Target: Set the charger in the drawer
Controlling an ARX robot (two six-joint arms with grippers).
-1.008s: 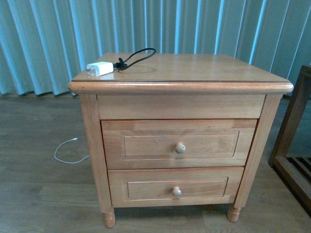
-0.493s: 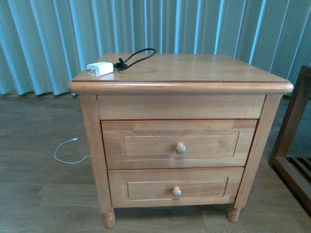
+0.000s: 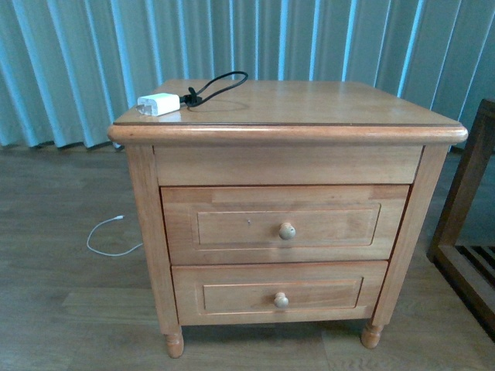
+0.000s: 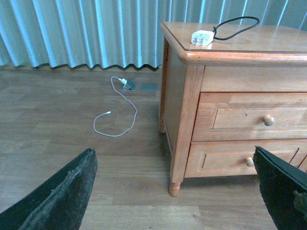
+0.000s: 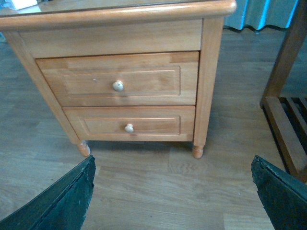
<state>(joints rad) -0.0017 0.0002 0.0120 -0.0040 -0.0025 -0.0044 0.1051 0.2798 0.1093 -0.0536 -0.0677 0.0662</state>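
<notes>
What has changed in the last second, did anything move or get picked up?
My right gripper moved, and the front view shifted: the whole nightstand sits slightly higher in the picture. Nothing was taken hold of. The charger lies where it was on top, and the drawer stays shut.

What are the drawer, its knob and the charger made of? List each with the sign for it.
Drawer: light wood, with visible grain and a satin varnish sheen. Knob: pale, rounded, likely wood; too small to be sure. Charger: smooth white block, probably plastic; its black cable looks plastic-coated.
</notes>
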